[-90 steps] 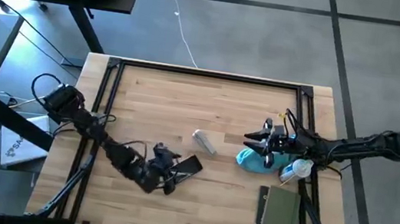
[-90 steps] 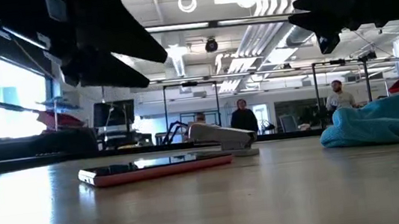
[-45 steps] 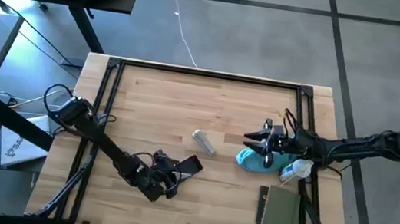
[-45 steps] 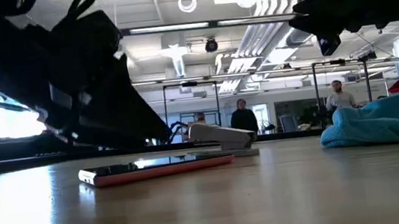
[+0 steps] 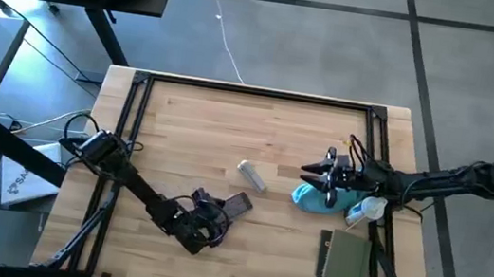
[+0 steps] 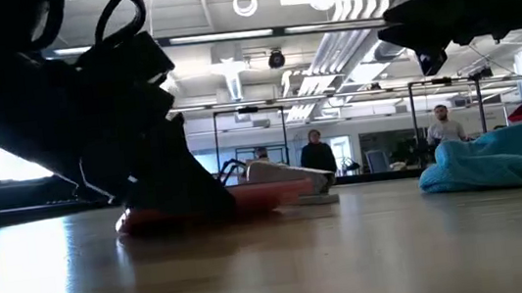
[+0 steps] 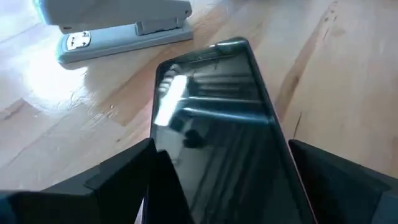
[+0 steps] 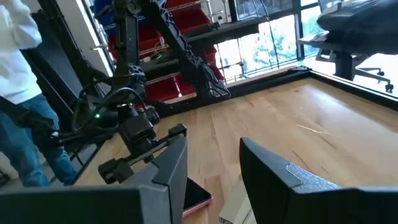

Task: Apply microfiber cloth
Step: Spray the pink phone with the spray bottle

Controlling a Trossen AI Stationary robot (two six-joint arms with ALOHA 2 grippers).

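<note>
The light-blue microfiber cloth (image 5: 314, 199) lies bunched on the table at the right, also seen in the low view (image 6: 504, 158). My right gripper (image 5: 307, 173) hangs open above the cloth's far-left side, clear of it; its wrist view (image 8: 214, 162) shows nothing between the fingers. My left gripper (image 5: 218, 213) is down at the table near the middle front, open. Its fingers stand on either side of a dark-screened phone with a red edge (image 7: 224, 118) that is tilted up off the wood. My left gripper comes at the phone's near end (image 7: 217, 186) low and slanting from the table's near left, one finger (image 7: 124, 180) along each long edge. The fingers touch the phone. The phone is tilted up off the table.
A pale grey stapler (image 5: 252, 175) lies just beyond the phone. A small bottle (image 5: 367, 210) lies right of the cloth, and a dark olive book (image 5: 345, 266) sits at the front right. A black frame (image 5: 253, 92) runs along the table's edges. People stand far off in the room.
My left gripper has moved toward the table's right edge and down to the tabletop, closing in over the phone's near end, so that its fingers now stand on either side of it. My right gripper and the cloth have kept still.
</note>
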